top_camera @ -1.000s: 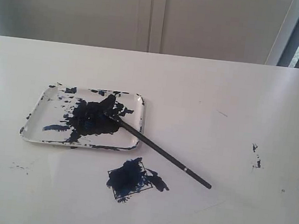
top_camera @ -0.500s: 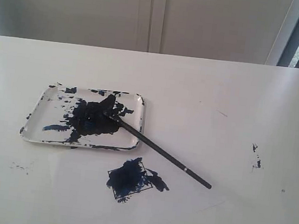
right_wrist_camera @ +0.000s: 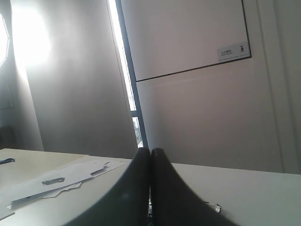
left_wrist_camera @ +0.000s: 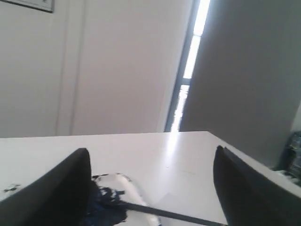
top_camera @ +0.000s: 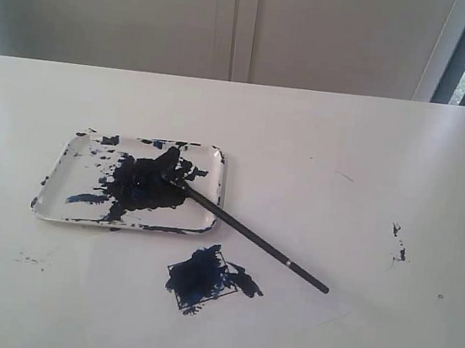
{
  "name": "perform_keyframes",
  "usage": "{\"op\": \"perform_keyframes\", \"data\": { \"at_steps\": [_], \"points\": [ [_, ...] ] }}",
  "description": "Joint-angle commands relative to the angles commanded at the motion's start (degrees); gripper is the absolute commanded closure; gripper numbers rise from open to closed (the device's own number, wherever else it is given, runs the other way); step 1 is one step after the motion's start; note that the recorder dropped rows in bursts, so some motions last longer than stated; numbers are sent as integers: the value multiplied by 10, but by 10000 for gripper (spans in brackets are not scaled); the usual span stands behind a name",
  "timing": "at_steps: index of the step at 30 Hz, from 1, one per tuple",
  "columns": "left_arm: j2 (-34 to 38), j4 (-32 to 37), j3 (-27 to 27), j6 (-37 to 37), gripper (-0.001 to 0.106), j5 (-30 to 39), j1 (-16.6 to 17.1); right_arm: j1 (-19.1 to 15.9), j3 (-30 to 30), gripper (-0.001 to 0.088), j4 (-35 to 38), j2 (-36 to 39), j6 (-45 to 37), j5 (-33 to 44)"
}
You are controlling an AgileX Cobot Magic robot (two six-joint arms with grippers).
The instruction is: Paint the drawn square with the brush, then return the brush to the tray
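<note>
Square's painted, brush parked on the tray

The square (top_camera: 203, 274) is a messy dark-blue blob spilling past its outline, just beside the tray (top_camera: 220, 181). The brush (top_camera: 250, 237) lies loose, wet tip in the tray's puddle, I guess to keep paint off the table (top_camera: 346, 146). Left gripper (left_wrist_camera: 149, 162) spread wide, right gripper (right_wrist_camera: 150, 165) pressed together, both empty.

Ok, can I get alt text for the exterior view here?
A black brush lies with its tip in a paint-smeared white tray and its handle out on the white table. Nearer the camera, a drawn square is smeared dark blue.
</note>
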Motion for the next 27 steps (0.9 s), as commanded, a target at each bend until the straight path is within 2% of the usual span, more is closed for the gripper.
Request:
{"op": "perform_keyframes", "data": {
  "at_steps": [4, 27],
  "points": [
    [0, 0, 61, 0, 304, 7, 0, 0, 0, 868, 0, 0, 0, 0],
    [0, -4, 61, 0, 304, 11, 0, 0, 0, 868, 0, 0, 1, 2]
  ]
}}
